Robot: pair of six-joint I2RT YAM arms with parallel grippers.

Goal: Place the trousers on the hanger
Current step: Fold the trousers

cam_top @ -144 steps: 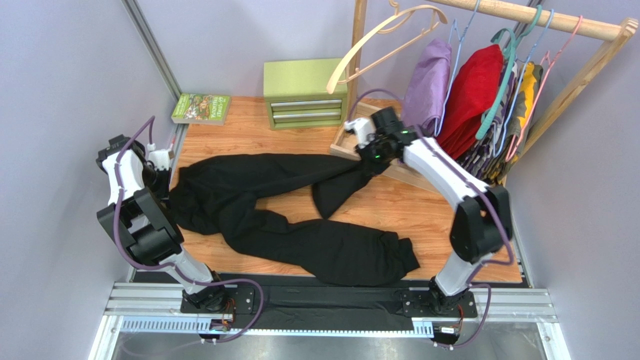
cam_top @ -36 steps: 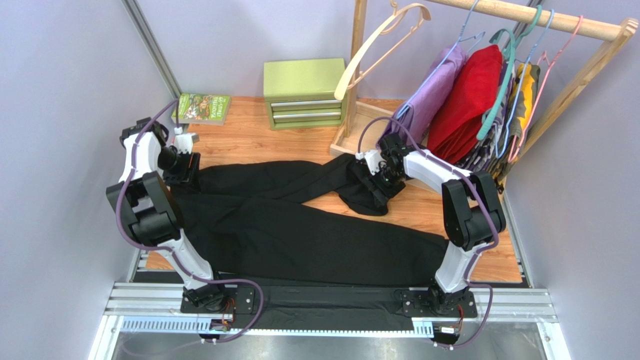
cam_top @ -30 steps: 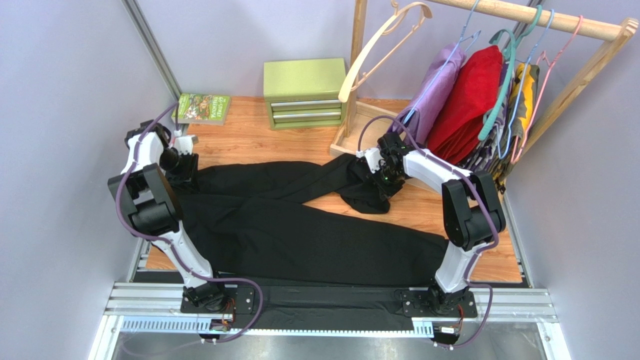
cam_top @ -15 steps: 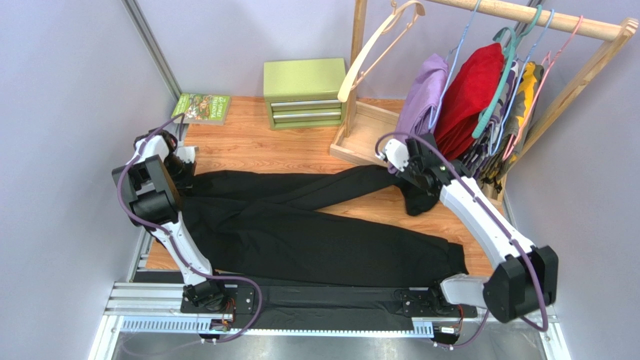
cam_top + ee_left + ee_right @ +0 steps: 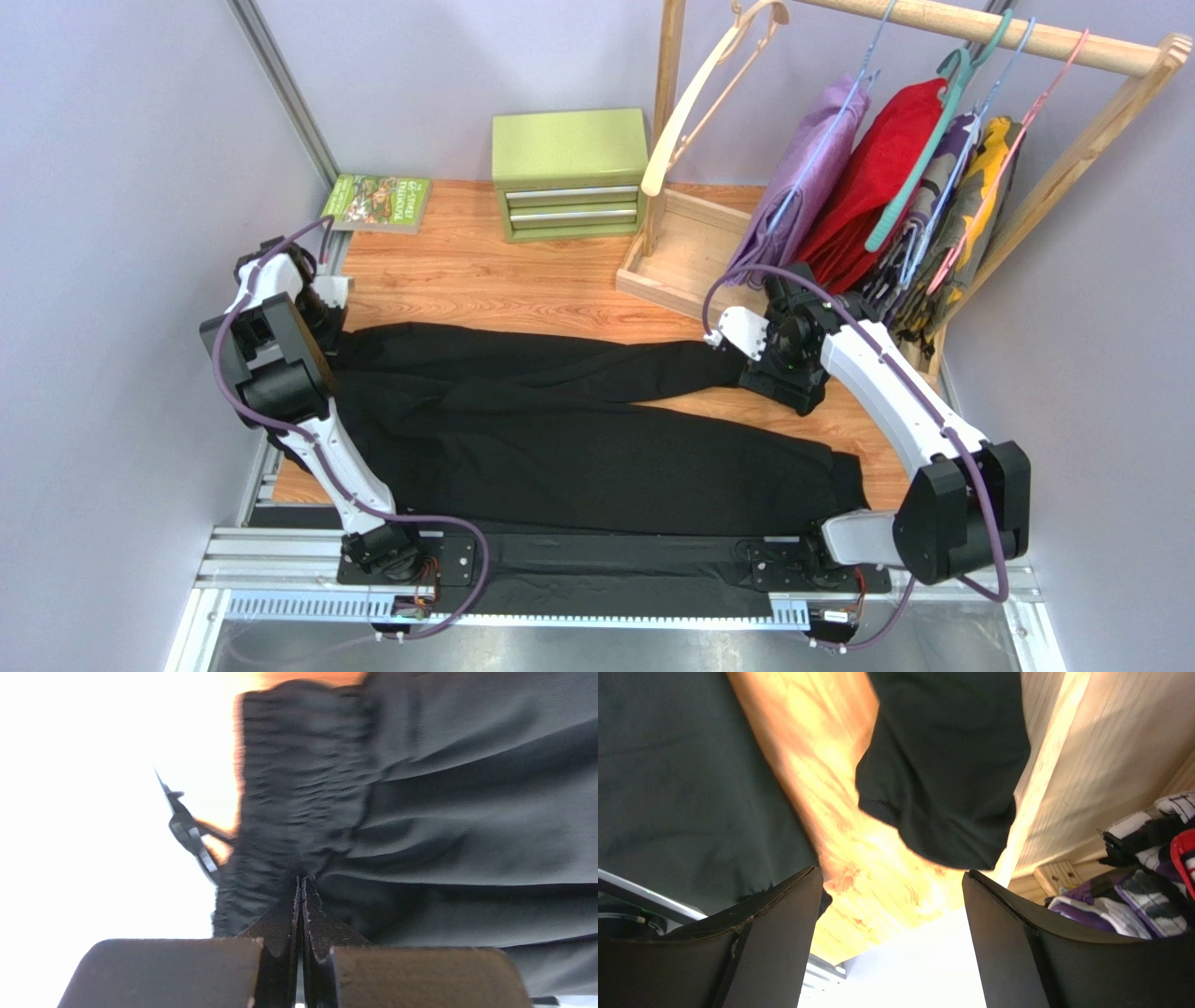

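Note:
The black trousers (image 5: 561, 420) lie spread flat across the table, waistband at the left and both legs running right. My left gripper (image 5: 326, 311) is at the waistband's far left corner. In the left wrist view it (image 5: 302, 882) is shut, with the gathered waistband (image 5: 295, 798) pinched at its tips. My right gripper (image 5: 790, 381) hovers over the end of the upper leg. It (image 5: 891, 875) stands open with nothing between its fingers, and the leg's cuff (image 5: 948, 777) lies on the wood just beyond. The pale wooden hanger (image 5: 697, 98) hangs at the left end of the rack.
A wooden clothes rack (image 5: 1010, 31) at the back right carries purple (image 5: 807, 161) and red (image 5: 884, 168) garments on thin hangers. Its wooden base (image 5: 687, 252) is close behind my right gripper. A green drawer box (image 5: 570, 175) and a book (image 5: 376, 203) sit at the back.
My right gripper has opened and let go of the upper leg's end, which now lies stretched out to the right. My left gripper has closed on the waistband and shifted slightly back.

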